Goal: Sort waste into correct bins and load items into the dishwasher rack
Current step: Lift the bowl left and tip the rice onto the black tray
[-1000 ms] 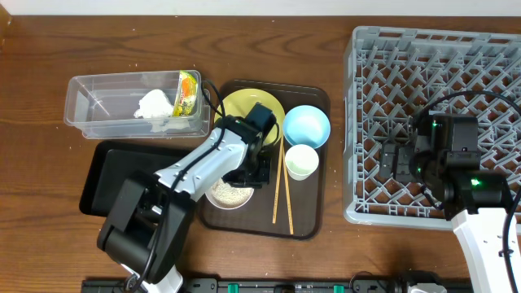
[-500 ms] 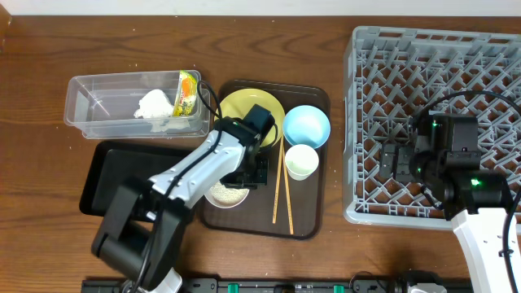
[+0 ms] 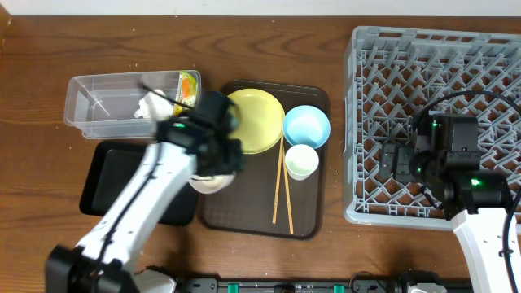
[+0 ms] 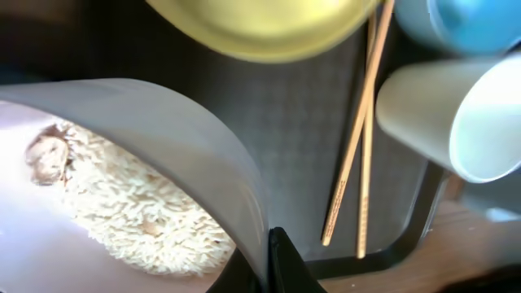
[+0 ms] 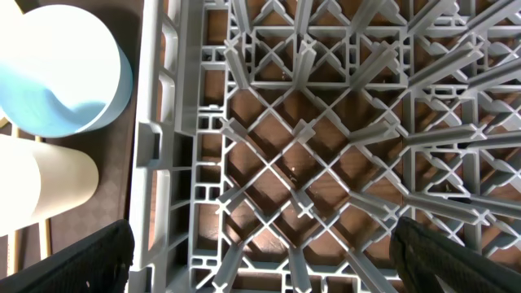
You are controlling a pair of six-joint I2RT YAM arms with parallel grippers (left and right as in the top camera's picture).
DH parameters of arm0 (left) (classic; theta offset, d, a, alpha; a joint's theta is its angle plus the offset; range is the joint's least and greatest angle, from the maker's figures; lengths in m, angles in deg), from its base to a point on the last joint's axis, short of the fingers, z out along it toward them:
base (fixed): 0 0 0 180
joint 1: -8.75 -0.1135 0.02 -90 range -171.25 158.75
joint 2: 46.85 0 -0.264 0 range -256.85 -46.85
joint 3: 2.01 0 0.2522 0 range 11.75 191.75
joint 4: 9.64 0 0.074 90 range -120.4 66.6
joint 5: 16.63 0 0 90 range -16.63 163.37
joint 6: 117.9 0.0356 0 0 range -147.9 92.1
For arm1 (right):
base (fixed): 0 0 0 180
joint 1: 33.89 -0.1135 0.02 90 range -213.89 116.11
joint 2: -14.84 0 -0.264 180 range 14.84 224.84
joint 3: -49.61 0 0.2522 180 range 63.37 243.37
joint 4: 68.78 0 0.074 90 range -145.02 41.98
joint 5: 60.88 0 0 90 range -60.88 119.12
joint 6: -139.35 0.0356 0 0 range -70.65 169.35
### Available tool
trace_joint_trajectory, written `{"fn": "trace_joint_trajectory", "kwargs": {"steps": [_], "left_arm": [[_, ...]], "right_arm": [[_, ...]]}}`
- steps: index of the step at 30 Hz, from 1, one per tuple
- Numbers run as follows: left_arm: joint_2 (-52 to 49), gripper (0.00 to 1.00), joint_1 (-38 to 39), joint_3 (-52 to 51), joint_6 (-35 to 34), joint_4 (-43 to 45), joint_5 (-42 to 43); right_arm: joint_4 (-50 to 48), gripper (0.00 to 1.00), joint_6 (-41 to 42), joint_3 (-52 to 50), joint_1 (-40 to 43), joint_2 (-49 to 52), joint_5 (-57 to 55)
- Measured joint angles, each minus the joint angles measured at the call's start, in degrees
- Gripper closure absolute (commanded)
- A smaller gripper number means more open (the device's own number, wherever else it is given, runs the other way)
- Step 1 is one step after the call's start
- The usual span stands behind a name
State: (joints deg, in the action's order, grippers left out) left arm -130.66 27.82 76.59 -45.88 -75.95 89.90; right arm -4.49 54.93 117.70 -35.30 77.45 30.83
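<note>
My left gripper (image 3: 215,163) (image 4: 271,262) is shut on the rim of the white-pinkish bowl (image 3: 207,184) (image 4: 187,138), which holds rice scraps (image 4: 130,203). It holds the bowl at the left edge of the brown tray (image 3: 301,213), next to the black tray (image 3: 110,183). The yellow plate (image 3: 254,122), blue bowl (image 3: 306,126), pale cup (image 3: 301,161) and chopsticks (image 3: 279,183) lie on the brown tray. The clear tub (image 3: 94,114) holds the napkin (image 3: 151,106) and wrapper (image 3: 189,85). My right gripper (image 3: 396,161) (image 5: 264,252) is open and empty above the grey rack (image 3: 431,73) (image 5: 326,146).
The rack's left wall stands close to the brown tray's right edge. In the right wrist view the blue bowl (image 5: 57,65) and the cup (image 5: 41,187) show just left of that wall. Bare wooden table lies along the back.
My left arm has swung left with the bowl of rice in its grip, from the front left part of the brown tray to its left edge. The yellow plate is now uncovered. The right arm has not moved.
</note>
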Motion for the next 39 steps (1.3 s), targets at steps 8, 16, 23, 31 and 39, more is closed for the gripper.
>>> {"fn": "trace_joint_trajectory", "kwargs": {"steps": [8,16,23,31,39], "left_arm": [[0.87,0.94,-21.24,0.07,11.08,-1.14,14.19],[-2.38,0.94,-37.46,-2.27,21.92,-1.07,33.40],[-9.20,0.94,-45.92,-6.32,28.68,-1.20,46.29],[-16.72,0.94,-49.79,-6.88,31.89,-1.11,58.07],[-19.10,0.94,-50.01,-8.87,33.97,-2.97,66.60]], "right_arm": [[0.02,0.01,0.00,0.00,0.00,0.00,0.00],[0.00,0.01,0.00,0.00,0.00,0.00,0.00],[0.02,0.01,0.00,0.00,0.00,0.00,0.00],[0.02,0.01,0.00,0.00,0.00,0.00,0.00],[0.02,0.01,0.00,0.00,0.00,0.00,0.00]]}}
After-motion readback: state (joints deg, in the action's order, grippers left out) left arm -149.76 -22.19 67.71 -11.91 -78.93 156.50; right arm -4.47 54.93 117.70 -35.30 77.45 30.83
